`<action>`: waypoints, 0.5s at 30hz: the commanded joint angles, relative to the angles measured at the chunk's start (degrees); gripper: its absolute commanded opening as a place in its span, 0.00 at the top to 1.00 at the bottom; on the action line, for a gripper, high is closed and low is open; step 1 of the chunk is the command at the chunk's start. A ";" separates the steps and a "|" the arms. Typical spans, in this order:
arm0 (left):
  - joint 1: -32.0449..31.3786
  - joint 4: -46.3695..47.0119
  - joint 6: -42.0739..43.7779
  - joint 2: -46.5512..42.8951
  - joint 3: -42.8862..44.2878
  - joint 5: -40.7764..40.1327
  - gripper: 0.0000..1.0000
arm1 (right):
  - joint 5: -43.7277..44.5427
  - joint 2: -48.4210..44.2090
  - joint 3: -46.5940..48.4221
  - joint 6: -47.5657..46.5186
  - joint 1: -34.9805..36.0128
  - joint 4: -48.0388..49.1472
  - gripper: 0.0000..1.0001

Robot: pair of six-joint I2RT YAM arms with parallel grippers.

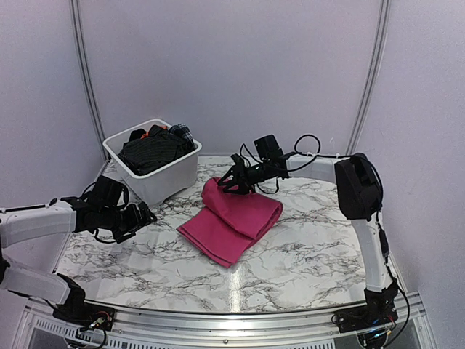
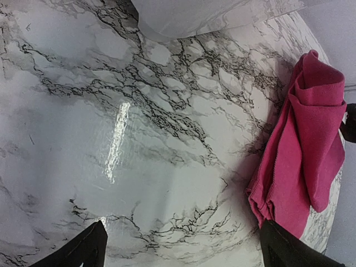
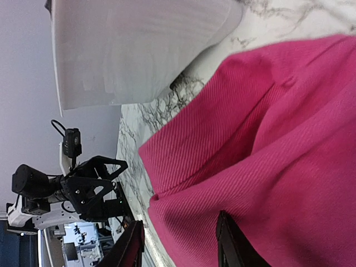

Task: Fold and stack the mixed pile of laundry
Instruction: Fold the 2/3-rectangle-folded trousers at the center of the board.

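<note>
The magenta-pink cloth (image 1: 234, 218) lies folded in the middle of the marble table; it also shows in the left wrist view (image 2: 311, 144) and the right wrist view (image 3: 267, 156). My right gripper (image 1: 231, 182) is at the cloth's far corner, jaws apart with nothing between the fingers (image 3: 227, 245). My left gripper (image 1: 145, 216) is open and empty, hovering over bare marble left of the cloth, its fingertips (image 2: 83, 250) wide apart. The black pinstriped shirt (image 1: 152, 149), a bit of orange garment (image 1: 150, 131) and the dark plaid piece (image 1: 182, 132) lie in the tub.
The white plastic tub (image 1: 166, 178) stands at the back left, close to the cloth's far corner and also in the right wrist view (image 3: 128, 44). Grey walls enclose the table. Bare marble (image 1: 312, 254) lies in front of and right of the cloth.
</note>
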 commanded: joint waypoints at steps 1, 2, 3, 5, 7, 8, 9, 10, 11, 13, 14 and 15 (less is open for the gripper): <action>-0.10 -1.67 2.08 0.34 2.40 -0.36 0.01 | -2.60 -1.96 -0.48 -4.59 0.70 -2.85 0.56; -0.10 -1.66 2.43 0.47 2.56 0.12 0.01 | -2.31 -3.61 -0.92 -6.85 0.65 -3.94 0.55; -0.21 -1.65 2.71 0.82 2.79 0.82 0.01 | -1.38 -5.30 -1.41 -9.49 0.66 -5.52 0.53; -0.86 -1.65 3.70 1.73 3.38 1.84 0.01 | 1.20 -8.45 -2.06 -15.66 0.60 -9.20 0.48; -2.59 -1.65 5.21 3.14 4.66 2.48 0.01 | 6.14 -10.73 -2.85 -22.04 0.49 -13.50 0.46; -3.67 -1.65 5.66 3.97 5.36 2.82 0.01 | 9.03 -11.24 -3.36 -24.74 0.25 -15.83 0.46; -4.76 -1.65 6.19 4.88 6.22 3.10 0.01 | 11.19 -11.61 -4.44 -26.36 -0.34 -17.37 0.46; -5.88 -1.57 6.95 5.68 7.17 3.46 0.01 | 13.05 -11.96 -6.08 -27.35 -1.05 -18.51 0.47; -7.01 -1.63 7.80 6.68 8.39 3.74 0.03 | 15.06 -12.36 -8.28 -28.17 -1.67 -19.08 0.48; -8.94 -1.57 9.06 8.73 11.28 3.73 0.07 | 19.61 -13.24 -13.25 -29.52 -2.62 -19.21 0.50; -9.85 -1.44 9.63 9.88 12.50 3.77 0.09 | 21.21 -13.56 -15.76 -29.84 -2.90 -19.10 0.51; -10.64 -1.22 9.99 10.91 13.72 3.72 0.11 | 22.53 -13.71 -18.03 -29.90 -3.15 -19.14 0.51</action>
